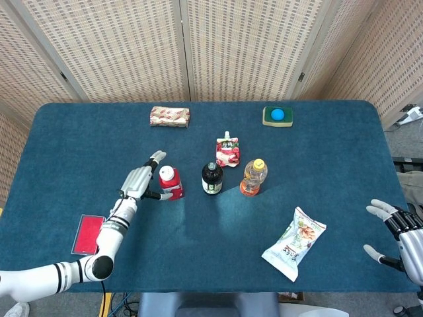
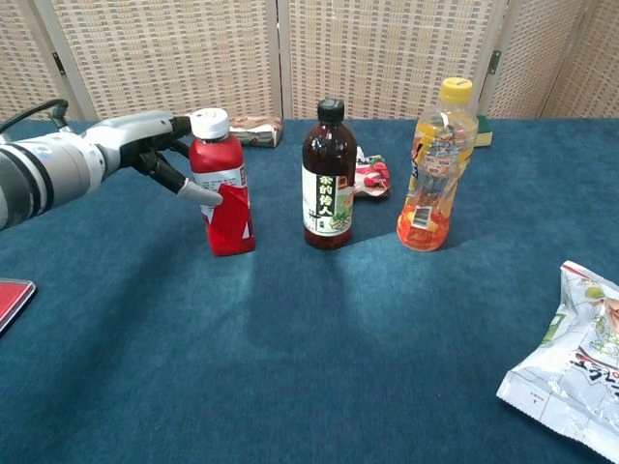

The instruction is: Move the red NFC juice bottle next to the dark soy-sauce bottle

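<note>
Left hand [image 2: 145, 145] spread beside red juice bottle [image 2: 222, 193]; soy-sauce bottle [image 2: 328, 179] near.

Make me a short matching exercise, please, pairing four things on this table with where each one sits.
Things:
1. red juice bottle
2. orange drink bottle
3. snack bag
4. red card

Places:
A. near the table's front left edge
B. just left of the dark soy-sauce bottle, beside the left robot hand
C. front right, lying flat
D. just right of the dark soy-sauce bottle

Pairs: 1-B, 2-D, 3-C, 4-A
</note>
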